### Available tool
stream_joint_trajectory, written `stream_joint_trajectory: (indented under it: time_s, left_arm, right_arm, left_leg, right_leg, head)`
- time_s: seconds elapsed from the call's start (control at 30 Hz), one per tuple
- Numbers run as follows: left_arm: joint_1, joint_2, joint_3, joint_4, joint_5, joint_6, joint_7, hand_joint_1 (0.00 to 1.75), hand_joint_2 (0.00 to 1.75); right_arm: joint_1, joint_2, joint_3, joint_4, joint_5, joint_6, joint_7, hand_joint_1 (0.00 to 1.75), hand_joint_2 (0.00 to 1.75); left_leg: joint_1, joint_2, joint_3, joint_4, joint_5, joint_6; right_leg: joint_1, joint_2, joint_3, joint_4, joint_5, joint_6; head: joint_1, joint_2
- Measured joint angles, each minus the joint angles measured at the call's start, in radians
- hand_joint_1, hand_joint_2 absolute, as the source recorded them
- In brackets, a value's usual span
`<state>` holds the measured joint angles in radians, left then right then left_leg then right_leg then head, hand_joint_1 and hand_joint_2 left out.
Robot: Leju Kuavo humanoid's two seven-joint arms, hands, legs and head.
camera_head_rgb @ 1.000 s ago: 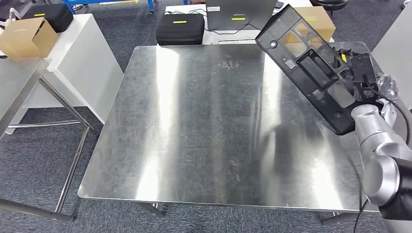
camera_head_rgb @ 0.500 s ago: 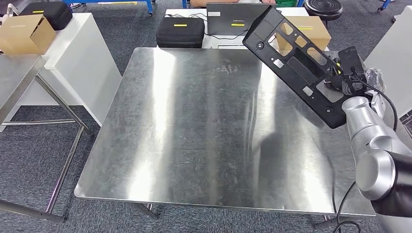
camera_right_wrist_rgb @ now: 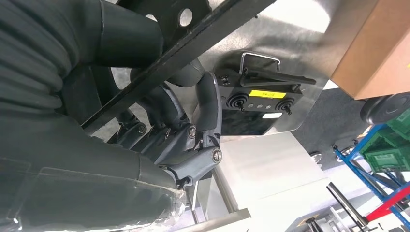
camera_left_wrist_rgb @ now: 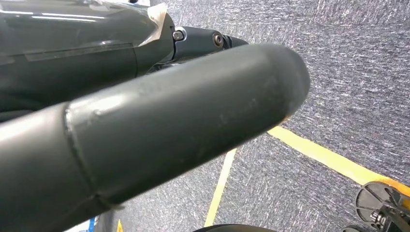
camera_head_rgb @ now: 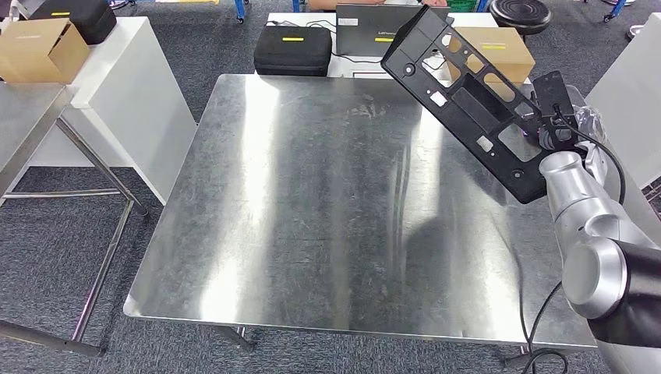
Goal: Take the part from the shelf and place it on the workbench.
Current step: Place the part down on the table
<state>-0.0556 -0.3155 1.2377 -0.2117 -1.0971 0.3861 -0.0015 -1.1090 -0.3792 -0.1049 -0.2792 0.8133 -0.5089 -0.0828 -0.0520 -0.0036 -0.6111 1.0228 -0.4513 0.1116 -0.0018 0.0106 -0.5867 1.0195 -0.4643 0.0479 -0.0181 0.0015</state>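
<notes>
The part [camera_head_rgb: 471,101] is a long flat black plastic panel with several cut-outs. My right hand [camera_head_rgb: 555,117] grips it at its lower end and holds it tilted in the air above the right side of the steel workbench [camera_head_rgb: 312,195]. In the right wrist view, the dark fingers [camera_right_wrist_rgb: 193,130] curl around the panel's edge [camera_right_wrist_rgb: 193,36]. The left wrist view shows my left hand's thick grey thumb [camera_left_wrist_rgb: 159,130] over grey carpet; its fingers are hidden.
Behind the workbench sit a black case [camera_head_rgb: 292,48], a laptop [camera_head_rgb: 374,27] and a cardboard box [camera_head_rgb: 499,43]. A white table [camera_head_rgb: 117,86] and a steel bench [camera_head_rgb: 23,132] with another box [camera_head_rgb: 39,47] stand to the left.
My right arm has carried the panel a little farther left and away from me over the workbench. The view has shifted slightly too.
</notes>
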Motion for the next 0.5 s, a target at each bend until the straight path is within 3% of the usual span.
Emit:
stream_joint_trajectory:
  time_s: [0.5]
  left_arm:
    - [0.0,0.0,0.0,0.0,0.001,-0.007,-0.003,0.0,0.0]
  right_arm:
    - [-0.003,0.0,0.0,0.0,0.019,0.016,-0.01,1.75,1.75]
  left_leg:
    - [-0.004,0.0,0.0,-0.001,0.001,-0.001]
  right_leg:
    - [-0.002,-0.001,0.004,-0.006,0.0,0.0]
  head:
    - [0.0,0.0]
